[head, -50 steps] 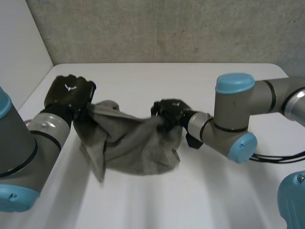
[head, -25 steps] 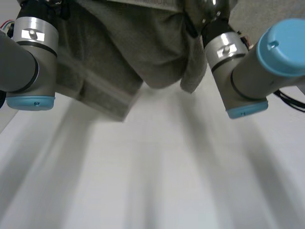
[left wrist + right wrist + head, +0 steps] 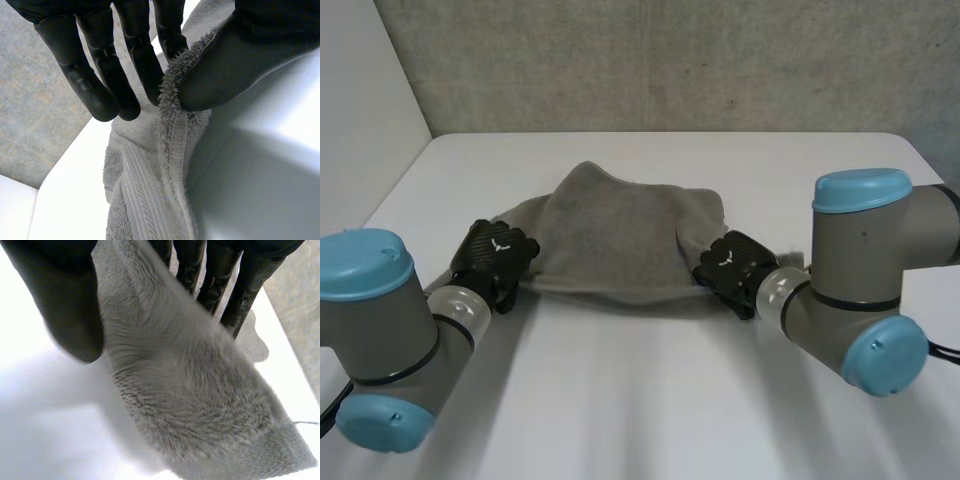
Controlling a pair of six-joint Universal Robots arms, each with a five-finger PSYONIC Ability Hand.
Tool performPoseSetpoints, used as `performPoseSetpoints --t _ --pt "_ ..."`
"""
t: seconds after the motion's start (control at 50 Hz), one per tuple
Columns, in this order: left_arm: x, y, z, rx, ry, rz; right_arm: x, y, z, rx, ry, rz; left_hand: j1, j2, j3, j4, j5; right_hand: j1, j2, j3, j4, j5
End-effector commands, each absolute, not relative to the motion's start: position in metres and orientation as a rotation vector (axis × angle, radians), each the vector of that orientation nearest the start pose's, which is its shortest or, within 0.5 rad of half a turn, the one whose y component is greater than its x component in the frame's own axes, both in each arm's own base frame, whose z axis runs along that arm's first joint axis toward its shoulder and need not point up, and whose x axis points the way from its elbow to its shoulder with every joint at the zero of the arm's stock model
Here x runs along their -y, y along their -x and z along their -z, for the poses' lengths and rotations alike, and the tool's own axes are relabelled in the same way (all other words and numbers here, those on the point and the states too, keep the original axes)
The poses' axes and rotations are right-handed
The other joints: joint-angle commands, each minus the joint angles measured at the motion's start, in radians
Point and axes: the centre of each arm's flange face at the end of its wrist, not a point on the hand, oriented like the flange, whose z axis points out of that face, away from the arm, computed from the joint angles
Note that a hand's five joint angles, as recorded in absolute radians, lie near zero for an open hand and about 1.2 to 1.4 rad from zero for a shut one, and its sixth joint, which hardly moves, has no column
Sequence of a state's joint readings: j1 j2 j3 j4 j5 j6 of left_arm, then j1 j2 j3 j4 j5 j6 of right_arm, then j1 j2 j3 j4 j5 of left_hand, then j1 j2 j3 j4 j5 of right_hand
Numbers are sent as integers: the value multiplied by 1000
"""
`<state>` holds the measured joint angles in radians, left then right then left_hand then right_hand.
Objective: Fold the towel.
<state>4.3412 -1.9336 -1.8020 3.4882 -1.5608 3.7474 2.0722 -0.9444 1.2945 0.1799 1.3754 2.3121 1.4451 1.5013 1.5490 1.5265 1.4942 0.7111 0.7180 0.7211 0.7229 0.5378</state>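
No readable words or numbers. A small white emblem, without legible letters, sits on the back of the left hand [image 3: 492, 258] and the right hand [image 3: 735, 264].

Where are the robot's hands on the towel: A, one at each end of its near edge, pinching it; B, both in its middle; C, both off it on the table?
A: the left hand and the right hand each pinch the towel between thumb and fingers, at opposite ends of its near edge.
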Motion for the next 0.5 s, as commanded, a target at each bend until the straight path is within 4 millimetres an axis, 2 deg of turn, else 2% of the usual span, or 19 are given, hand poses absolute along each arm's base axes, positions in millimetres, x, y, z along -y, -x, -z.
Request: performPoseSetpoints --t 0.02,0.16,0.3,0.5 --pt "259 243 -165 -2065 -1108 1875 257 -303 -166 -2118 1433 1532 -49 -105 -153 -130 -273 -265 -272 -275 -277 -266" --pt "251 251 -163 -2066 -1146 1879 255 -291 -166 -2157 1249 1535 -49 -105 -153 -130 -273 -274 -281 -284 -286 -275" --pt "252 250 -163 -2066 -1145 1878 257 -280 -164 -2145 1205 1616 -49 -105 -153 -130 -273 -271 -278 -281 -283 -272" --pt "252 250 -162 -2067 -1145 1876 250 -262 -148 -2228 1177 1546 -49 -105 -153 -130 -273 -242 -248 -251 -253 -243"
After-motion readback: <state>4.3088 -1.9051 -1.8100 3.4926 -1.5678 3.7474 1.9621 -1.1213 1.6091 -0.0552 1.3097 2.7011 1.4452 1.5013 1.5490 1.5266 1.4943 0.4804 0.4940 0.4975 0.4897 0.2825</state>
